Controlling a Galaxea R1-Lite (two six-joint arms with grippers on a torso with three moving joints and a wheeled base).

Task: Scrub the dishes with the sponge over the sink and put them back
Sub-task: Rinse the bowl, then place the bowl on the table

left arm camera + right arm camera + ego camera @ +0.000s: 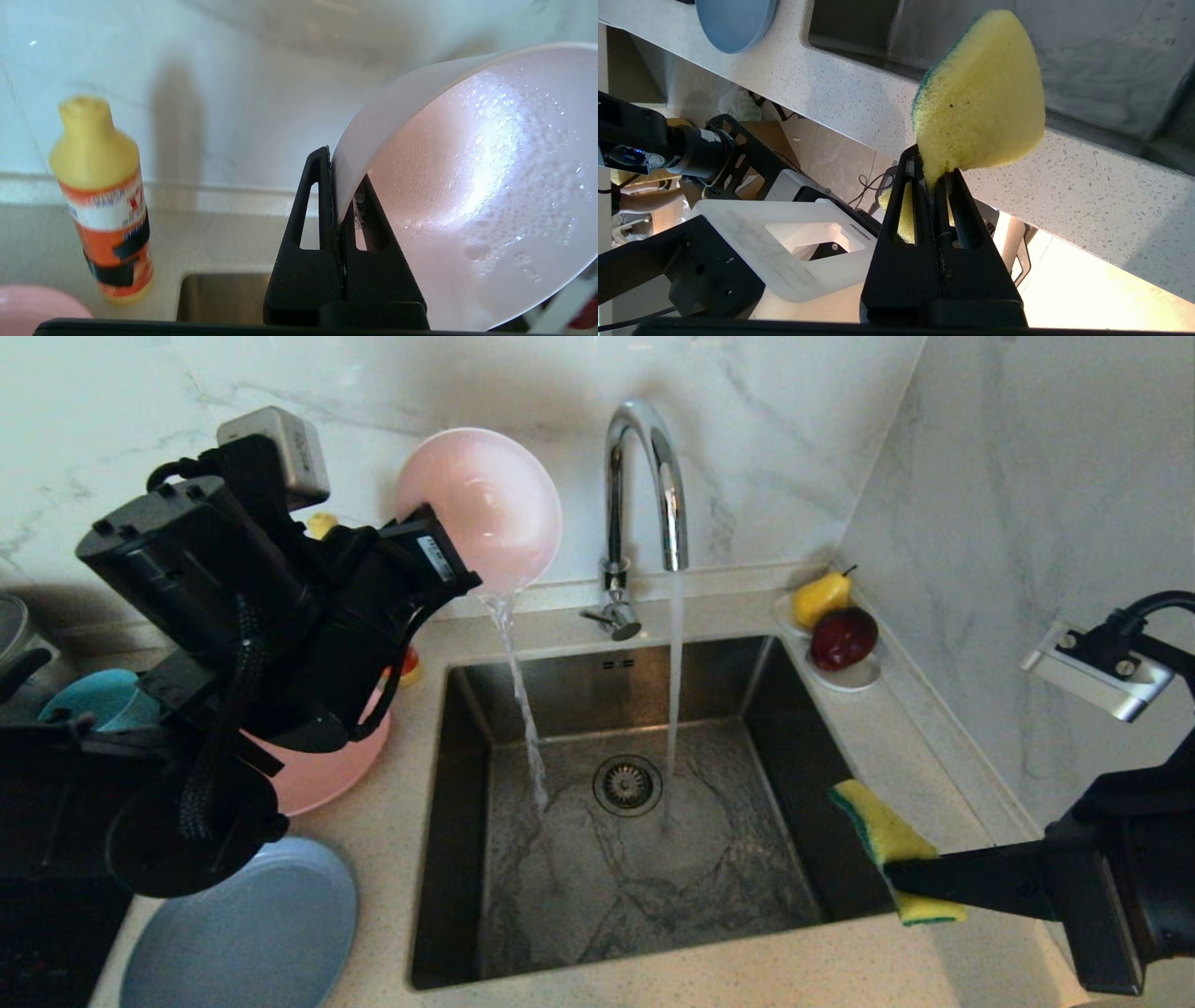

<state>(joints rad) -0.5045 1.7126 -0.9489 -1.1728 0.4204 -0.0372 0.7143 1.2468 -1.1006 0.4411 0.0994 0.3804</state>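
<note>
The sink sits in the counter with the tap behind it and the drain in its floor. A bowl hangs tipped above the sink's back left corner. Two plates lie left of the sink, the saucer of fruit at its back right, and the sponge over its right rim.

Wet matte pale pink bowl, porous yellow sponge, brushed-steel sink.
</note>
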